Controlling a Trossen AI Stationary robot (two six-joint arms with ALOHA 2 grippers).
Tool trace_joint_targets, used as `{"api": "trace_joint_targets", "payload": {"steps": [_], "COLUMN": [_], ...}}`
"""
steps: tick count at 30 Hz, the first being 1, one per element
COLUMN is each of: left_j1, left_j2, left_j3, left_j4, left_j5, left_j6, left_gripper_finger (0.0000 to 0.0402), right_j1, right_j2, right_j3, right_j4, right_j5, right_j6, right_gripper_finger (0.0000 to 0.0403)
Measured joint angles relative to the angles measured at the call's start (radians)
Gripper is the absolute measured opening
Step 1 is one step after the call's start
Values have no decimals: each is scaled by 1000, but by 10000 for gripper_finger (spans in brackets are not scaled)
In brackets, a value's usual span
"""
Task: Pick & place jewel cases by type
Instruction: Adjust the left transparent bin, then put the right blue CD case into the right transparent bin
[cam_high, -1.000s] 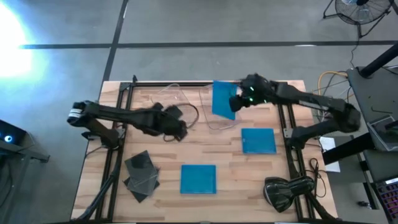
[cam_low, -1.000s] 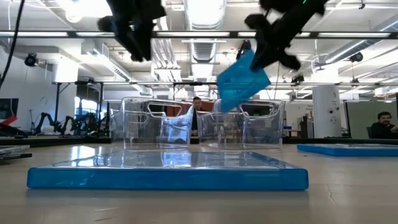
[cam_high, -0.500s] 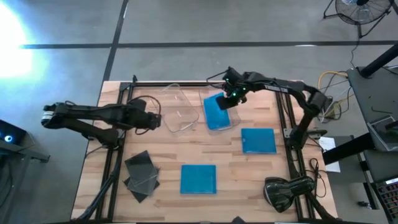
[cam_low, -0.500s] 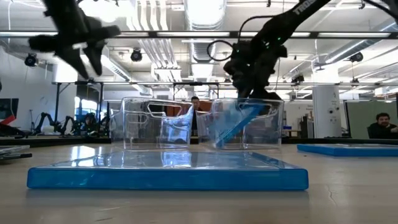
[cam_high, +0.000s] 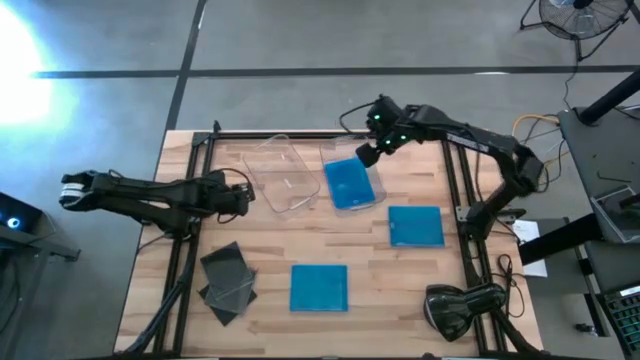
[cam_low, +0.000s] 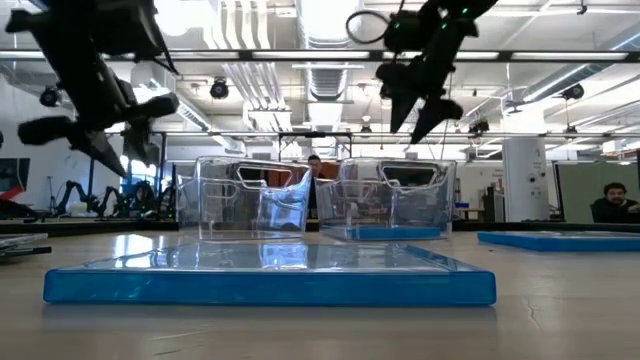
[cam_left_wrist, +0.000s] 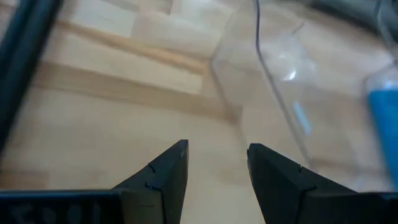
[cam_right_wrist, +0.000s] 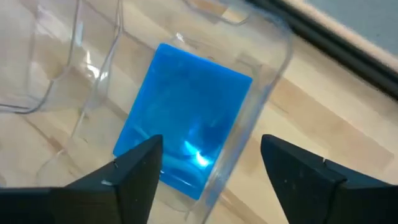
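Observation:
A blue jewel case (cam_high: 350, 185) (cam_right_wrist: 186, 137) lies flat on the floor of the right clear bin (cam_high: 372, 196). My right gripper (cam_high: 372, 150) (cam_right_wrist: 211, 168) hangs open above that bin's far right side, touching nothing. Two more blue jewel cases (cam_high: 415, 225) (cam_high: 319, 287) lie flat on the table. A small heap of dark jewel cases (cam_high: 228, 280) lies near the front left. My left gripper (cam_high: 240, 197) (cam_left_wrist: 214, 162) is open, just left of the left clear bin (cam_high: 280, 175), with nothing between its fingers.
Black frame rails (cam_high: 185, 250) (cam_high: 462, 190) run along the table's left and right sides. A dark device (cam_high: 465, 305) sits at the near right corner. In the low view a blue case (cam_low: 270, 280) fills the foreground, and people show in the room behind.
My right gripper has brought the blue jewel case down into the right bin, opened and let go, then risen toward the far edge. The case, tilted before, now lies flat in the bin. My left gripper has drawn back toward the table's left edge, away from the bins.

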Motion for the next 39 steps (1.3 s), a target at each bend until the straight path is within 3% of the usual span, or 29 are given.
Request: {"api": "trace_joint_targets", "payload": {"steps": [4,7,11,15,19,25,28,32,39], "left_j1": [113,225,379,493,575,623,629,629,618], "left_j2": [4,29,80,133,207,396,460,446,272], "left_j3": [-76,-137,-174,-175,-175,-151,-94,-4,174], "left_j4": [231,449,592,708,895,1074,1076,1003,543], "left_j5": [1,66,168,182,250,367,442,511,448], "left_j6": [132,295,421,582,703,756,855,954,1211], "left_gripper_finger": [147,147,147,147,147,147,147,147,147], "right_j1": [1,8,20,32,46,94,123,156,217], "right_j2": [-83,-128,-181,-215,-227,-207,-196,-195,-203], "right_j3": [-28,-55,-76,-88,-92,-93,-93,-93,-123], "right_j4": [-26,-32,-29,-28,-27,-26,-29,-131,-440], "right_j5": [-2,-3,39,58,58,53,16,-36,30], "right_j6": [31,70,137,179,211,248,258,264,182], "right_gripper_finger": [278,276,272,274,273,266,265,265,265]}}
